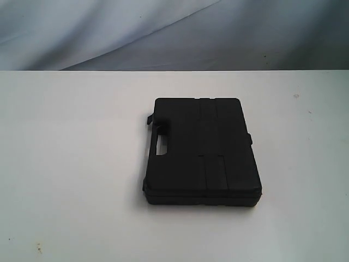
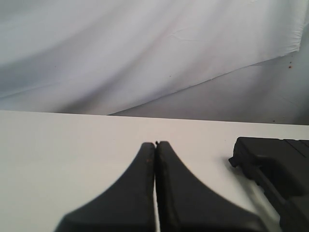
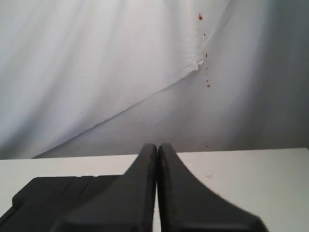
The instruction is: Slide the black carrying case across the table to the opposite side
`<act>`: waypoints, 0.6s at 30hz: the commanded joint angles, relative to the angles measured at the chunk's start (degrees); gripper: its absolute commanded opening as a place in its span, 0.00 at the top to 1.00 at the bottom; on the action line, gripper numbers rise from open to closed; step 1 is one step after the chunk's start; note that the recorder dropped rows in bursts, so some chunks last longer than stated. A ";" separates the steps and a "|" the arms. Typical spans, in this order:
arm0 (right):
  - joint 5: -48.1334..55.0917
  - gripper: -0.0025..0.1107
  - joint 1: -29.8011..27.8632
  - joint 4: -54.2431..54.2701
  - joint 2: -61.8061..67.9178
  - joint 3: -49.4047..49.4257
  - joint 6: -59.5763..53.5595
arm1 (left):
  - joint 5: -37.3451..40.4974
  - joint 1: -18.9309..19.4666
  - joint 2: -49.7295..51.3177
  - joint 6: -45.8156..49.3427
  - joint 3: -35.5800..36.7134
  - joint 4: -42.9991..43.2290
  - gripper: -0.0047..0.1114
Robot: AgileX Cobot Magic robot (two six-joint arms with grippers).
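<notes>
The case (image 1: 202, 153) lies flat on the table (image 1: 71, 164), a little nearer the right edge than the left and well back from both the near and far edges. Its cut-out handle (image 1: 162, 146) faces the left edge. Lying on its broad face, it should skid rather than tip when pushed.

Neither arm shows in the exterior view, and nothing touches the case there. The left gripper (image 2: 155, 145) has its fingers pressed together and carries nothing. It sits above bare tabletop, with a corner of the case off to one side and clearly apart. The right gripper (image 3: 157, 147) is likewise closed up and empty, with the case lying beyond and beneath its fingers.

Closed fingers make sense for this job (a slide needs a blunt pusher, not a grasp). The push looks not yet begun. The next move probably calls for bringing one set of fingers low against a long side wall, near its middle, so the case travels straight instead of swinging round.
</notes>
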 commanded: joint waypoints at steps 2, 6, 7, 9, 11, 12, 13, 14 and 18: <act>1.88 0.98 -0.43 -0.18 -6.42 0.22 -1.18 | -0.11 0.27 -0.28 -0.14 0.23 -0.12 0.96; 5.29 0.98 -0.43 -2.05 -6.42 0.22 -1.18 | -0.11 0.27 -0.28 -0.16 0.23 -0.12 0.96; 5.43 0.98 -0.43 -2.06 -6.42 0.22 -1.18 | -0.11 0.27 -0.28 -0.16 0.23 -0.12 0.96; 6.00 0.98 -0.43 -2.06 -6.42 0.22 -1.18 | -0.11 0.27 -0.28 -0.16 0.23 -0.12 0.96; 6.21 0.98 -0.43 -2.06 -6.42 0.22 -1.18 | -0.11 0.27 -0.28 -0.16 0.23 -0.12 0.96; 6.03 0.98 -0.43 -2.22 -6.42 0.22 -1.18 | -0.11 0.27 -0.28 -0.16 0.23 -0.12 0.96; 6.03 0.98 -0.43 -2.22 -6.42 0.22 -1.18 | -0.11 0.27 -0.28 -0.16 0.23 -0.12 0.96; 6.03 0.98 -0.43 -2.22 -6.42 0.22 -1.18 | -0.11 0.27 -0.28 -0.16 0.23 -0.12 0.96; 6.03 0.98 -0.43 -2.22 -6.42 0.22 -1.18 | -0.11 0.27 -0.28 -0.16 0.23 -0.12 0.96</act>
